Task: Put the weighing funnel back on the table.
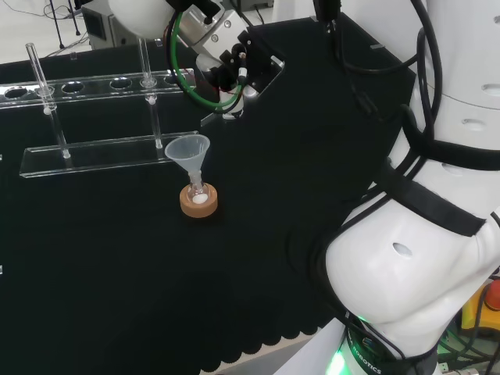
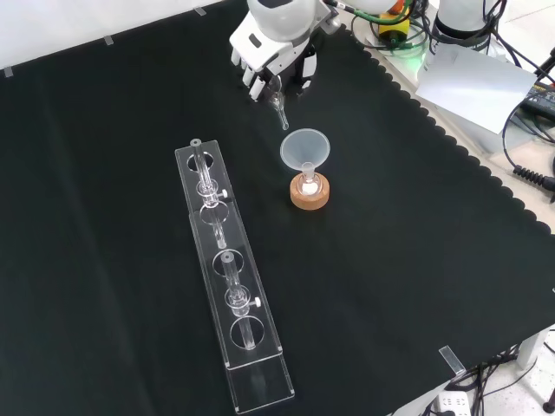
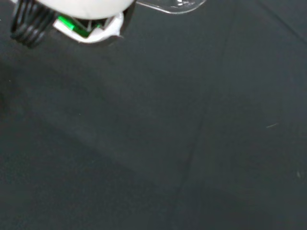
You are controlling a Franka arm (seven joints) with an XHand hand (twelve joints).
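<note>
The hand (image 2: 270,54) hovers over the cloth at the top of the front view, its fingers (image 2: 254,80) curled. It holds the weighing funnel (image 2: 279,110), a small clear piece whose short stem slants down, off the cloth. In the head view the hand (image 1: 233,64) is at the top middle, with the weighing funnel (image 1: 222,116) as a pale streak just below it. The wrist view catches the clear rim of the weighing funnel (image 3: 175,5) beside a blurred white part of the hand (image 3: 84,5), above bare black cloth.
The big funnel (image 2: 304,147) stands in a small flask on a cork ring (image 2: 310,194), just in front of the hand in the front view. A long clear rack (image 2: 230,295) with glass tubes lies to the left. The cloth's scalloped edge (image 2: 486,173) runs along the right.
</note>
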